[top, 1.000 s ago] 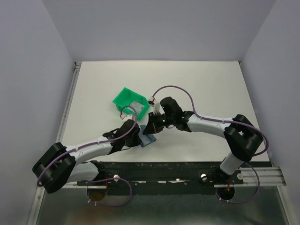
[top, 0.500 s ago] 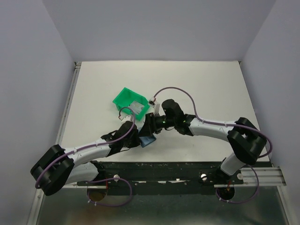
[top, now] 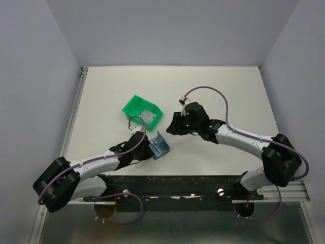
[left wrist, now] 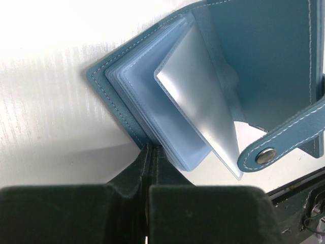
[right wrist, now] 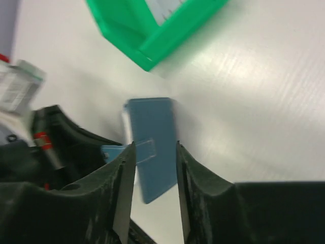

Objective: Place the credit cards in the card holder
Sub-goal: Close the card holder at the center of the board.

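The card holder [top: 160, 146] is a slate-blue wallet lying open on the table, one flap raised. In the left wrist view its clear sleeves [left wrist: 195, 96] fan out, and the stud strap [left wrist: 266, 155] hangs at the right. My left gripper [left wrist: 151, 148] is shut on the card holder's lower edge [top: 147, 148]. My right gripper [top: 171, 128] hovers up and right of the card holder, open and holding nothing. Its wrist view shows the card holder [right wrist: 152, 127] beyond the parted fingers [right wrist: 127, 173]. Overlapping pale credit cards lie in the green bin.
A green plastic bin [top: 137, 108] stands just behind the card holder, also visible at the top of the right wrist view [right wrist: 152, 35]. A metal rail [top: 203, 183] runs along the table's near edge. Grey walls enclose three sides.
My right gripper has opened and drawn back to the right, away from the card holder. The card holder now shows with a flap raised. The left arm has held still.
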Robot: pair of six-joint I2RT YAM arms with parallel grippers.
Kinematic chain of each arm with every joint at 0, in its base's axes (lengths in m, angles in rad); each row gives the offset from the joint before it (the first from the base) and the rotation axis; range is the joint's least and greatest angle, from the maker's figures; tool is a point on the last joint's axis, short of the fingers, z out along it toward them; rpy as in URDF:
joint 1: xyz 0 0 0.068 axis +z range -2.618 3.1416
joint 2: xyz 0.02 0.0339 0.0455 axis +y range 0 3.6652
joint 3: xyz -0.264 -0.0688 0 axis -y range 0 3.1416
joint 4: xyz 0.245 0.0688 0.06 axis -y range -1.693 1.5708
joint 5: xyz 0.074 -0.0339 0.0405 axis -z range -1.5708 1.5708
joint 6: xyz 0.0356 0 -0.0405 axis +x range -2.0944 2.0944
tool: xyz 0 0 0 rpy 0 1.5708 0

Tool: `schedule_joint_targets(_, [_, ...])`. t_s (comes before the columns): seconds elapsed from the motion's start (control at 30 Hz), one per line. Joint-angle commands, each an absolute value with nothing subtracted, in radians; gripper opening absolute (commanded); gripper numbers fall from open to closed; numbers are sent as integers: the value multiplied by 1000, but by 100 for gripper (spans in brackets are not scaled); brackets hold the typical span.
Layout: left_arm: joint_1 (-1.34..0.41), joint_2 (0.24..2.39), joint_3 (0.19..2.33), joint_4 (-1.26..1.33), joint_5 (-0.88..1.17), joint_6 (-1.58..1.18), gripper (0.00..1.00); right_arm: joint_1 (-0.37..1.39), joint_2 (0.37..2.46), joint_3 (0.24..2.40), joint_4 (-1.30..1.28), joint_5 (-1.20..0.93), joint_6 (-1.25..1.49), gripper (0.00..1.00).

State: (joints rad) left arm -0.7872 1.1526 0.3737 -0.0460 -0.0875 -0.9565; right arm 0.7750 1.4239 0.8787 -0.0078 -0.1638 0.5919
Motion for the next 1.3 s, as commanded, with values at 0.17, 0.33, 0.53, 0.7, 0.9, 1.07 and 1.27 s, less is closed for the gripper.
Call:
schedule_joint_targets(0.17, [-787, 1161, 347, -121, -71, -954, 0, 769, 1690, 1020, -152, -231, 468, 38])
schedule_joint_targets(0.33, [-787, 1166, 356, -132, -69, -953, 0, 793, 1732, 1037, -87, -417, 446, 34])
schedule_joint_targets(0.53, [-787, 1175, 367, -130, -67, -946, 0, 857, 1781, 1060, -101, -462, 431, 33])
schedule_joint_targets(0.7, [-787, 1178, 371, -133, -66, -951, 0, 885, 1838, 1049, -95, -460, 449, 34])
schedule_joint_targets(0.9, [-787, 1099, 400, -237, -86, -951, 0, 888, 1899, 1040, -112, -405, 457, 34])
schedule_joint_targets(1.07, [-787, 895, 396, -369, -173, -969, 0, 888, 1904, 1025, -133, -348, 466, 34])
schedule_joint_targets(1.27, [-779, 793, 419, -414, -256, -953, 0, 890, 1921, 1003, -130, -339, 480, 34])
